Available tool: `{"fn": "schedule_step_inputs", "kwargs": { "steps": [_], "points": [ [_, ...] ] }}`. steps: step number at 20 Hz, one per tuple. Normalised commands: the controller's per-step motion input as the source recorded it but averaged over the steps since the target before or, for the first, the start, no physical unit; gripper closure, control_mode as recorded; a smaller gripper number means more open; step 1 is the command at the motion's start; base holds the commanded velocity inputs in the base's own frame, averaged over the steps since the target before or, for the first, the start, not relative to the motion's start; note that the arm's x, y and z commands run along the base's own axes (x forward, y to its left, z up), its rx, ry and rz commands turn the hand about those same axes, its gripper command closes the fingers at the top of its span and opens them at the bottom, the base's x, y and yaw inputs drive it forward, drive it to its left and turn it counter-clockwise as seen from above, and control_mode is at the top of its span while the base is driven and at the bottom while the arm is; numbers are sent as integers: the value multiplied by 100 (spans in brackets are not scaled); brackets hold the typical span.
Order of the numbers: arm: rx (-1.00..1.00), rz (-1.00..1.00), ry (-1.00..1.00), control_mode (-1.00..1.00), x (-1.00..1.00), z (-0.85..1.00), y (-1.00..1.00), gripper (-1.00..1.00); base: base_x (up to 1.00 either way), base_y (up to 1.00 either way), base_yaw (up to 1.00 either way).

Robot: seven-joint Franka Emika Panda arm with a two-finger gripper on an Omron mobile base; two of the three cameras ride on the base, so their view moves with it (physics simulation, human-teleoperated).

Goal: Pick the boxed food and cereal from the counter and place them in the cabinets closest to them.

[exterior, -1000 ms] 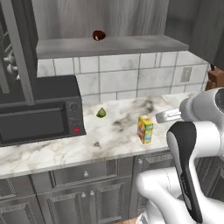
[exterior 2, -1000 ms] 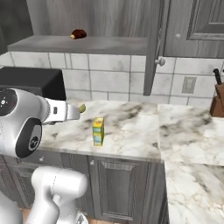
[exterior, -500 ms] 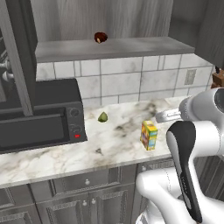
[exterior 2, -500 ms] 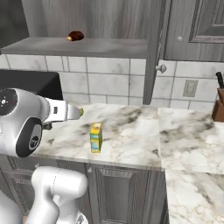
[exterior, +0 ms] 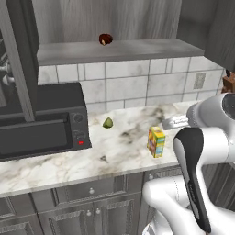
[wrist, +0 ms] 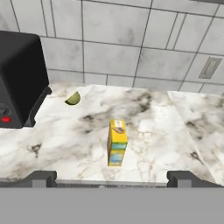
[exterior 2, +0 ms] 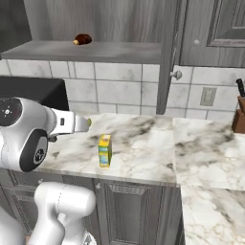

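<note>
The cereal (exterior: 156, 142) (exterior 2: 105, 150) (wrist: 117, 143), a tall yellow box with blue-green patches, stands upright on the counter (exterior: 59, 165) (exterior 2: 148, 158) (wrist: 162, 127) near its front edge. My gripper (wrist: 113, 178) is open, its two dark fingertips (wrist: 43, 177) wide apart, and hangs short of the box and above it, with nothing held. Over the counter the wall cabinet (exterior: 119, 49) (exterior 2: 95, 50) is open, its grey shelf floor bare but for one small item. The boxed food is out of view.
A black microwave (exterior: 41, 124) (wrist: 17, 78) stands on the counter's left. A small green fruit (exterior: 108, 123) (wrist: 73, 99) lies near it. A brown item (exterior: 105, 39) (exterior 2: 82, 38) sits on the shelf. The cabinet's open door (exterior 2: 167, 57) hangs right of the shelf, and a knife block (exterior 2: 238, 119) stands far right.
The whole picture has shifted a little, so the camera has moved. The cereal stands where it was and the gripper stays open.
</note>
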Motion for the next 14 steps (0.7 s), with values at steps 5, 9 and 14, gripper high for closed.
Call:
{"fn": "schedule_step_inputs", "kwargs": {
  "steps": [5,9,14],
  "points": [
    [0,0,0,-100,2,-24,-1,-100,0,0,0],
    [0,0,0,-100,0,-28,-9,-100,0,0,0],
    [0,0,-4,-100,0,-26,-12,-100,0,0,0]
  ]
}}
